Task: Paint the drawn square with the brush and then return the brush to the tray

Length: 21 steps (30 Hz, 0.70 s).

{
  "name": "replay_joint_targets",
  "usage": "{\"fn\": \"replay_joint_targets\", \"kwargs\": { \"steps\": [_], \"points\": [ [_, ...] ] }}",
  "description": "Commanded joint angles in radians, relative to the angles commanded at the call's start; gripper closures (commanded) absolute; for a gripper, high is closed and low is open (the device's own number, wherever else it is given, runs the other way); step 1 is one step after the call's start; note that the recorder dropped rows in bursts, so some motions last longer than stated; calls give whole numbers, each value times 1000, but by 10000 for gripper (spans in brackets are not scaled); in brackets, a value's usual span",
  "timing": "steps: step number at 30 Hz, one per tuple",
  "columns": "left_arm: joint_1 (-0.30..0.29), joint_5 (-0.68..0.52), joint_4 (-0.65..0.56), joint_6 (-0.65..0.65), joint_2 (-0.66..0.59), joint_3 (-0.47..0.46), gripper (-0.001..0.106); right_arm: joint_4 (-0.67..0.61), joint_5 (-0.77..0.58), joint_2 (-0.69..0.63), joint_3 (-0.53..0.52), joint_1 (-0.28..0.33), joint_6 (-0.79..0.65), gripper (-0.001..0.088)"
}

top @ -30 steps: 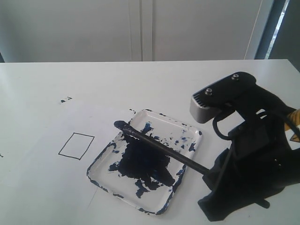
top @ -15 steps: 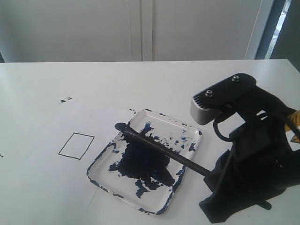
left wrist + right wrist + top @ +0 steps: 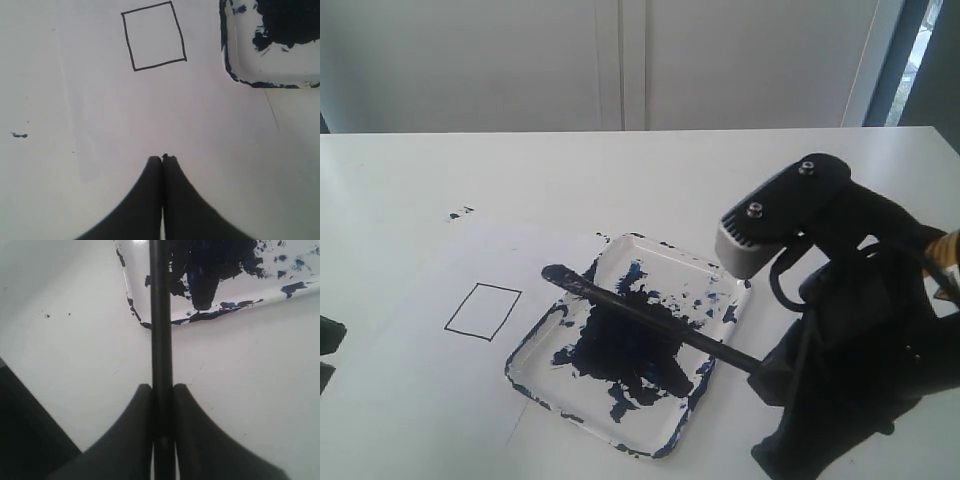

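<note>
Right claw (image 3: 162,387): nearest to me, low on the right side of the table; its two black fingers are clamped on the handle end of the brush (image 3: 650,318), which runs straight out from between them.
Left claw (image 3: 161,159): fingers pressed together with nothing between them, over bare white paper (image 3: 100,125). A corner of the tray shows off to one side.
Tray (image 3: 665,262): clear, with rounded corners, just beyond the right claw. A big blue-black blotch fills its middle and splatters run along the rim.
Brush, relative to the claw: the thin black shaft runs from the right claw slantwise across the tray, over the blotch, away to the left.
Brush tip (image 3: 555,273): dark with paint, just past the tray's far-left rim, over the paper between tray and square. I cannot tell whether it touches the sheet.
Drawn square (image 3: 483,311): thin black outline, unpainted inside, left of the tray and near the brush tip but apart from it.
Paint specks (image 3: 458,213): a few small dark marks farther back on the left.
Table (image 3: 620,170): white, running back to a pale wall.
</note>
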<state>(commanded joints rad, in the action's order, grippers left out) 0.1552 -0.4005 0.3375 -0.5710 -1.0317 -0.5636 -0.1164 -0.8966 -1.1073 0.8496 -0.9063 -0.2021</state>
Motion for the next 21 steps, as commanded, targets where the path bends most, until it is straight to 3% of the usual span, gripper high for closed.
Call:
{"fn": "replay_joint_targets", "kwargs": {
  "steps": [3, 5, 21],
  "points": [
    [0, 41, 20, -8, -47, 7, 749, -2, 29, -76, 40, 0, -48, 868],
    [0, 55, 29, -3, -62, 7, 630, -2, 34, -124, 87, 0, -93, 868],
    [0, 156, 54, -19, -199, 8, 625, -2, 31, -452, 349, 0, -199, 868]
  ]
}}
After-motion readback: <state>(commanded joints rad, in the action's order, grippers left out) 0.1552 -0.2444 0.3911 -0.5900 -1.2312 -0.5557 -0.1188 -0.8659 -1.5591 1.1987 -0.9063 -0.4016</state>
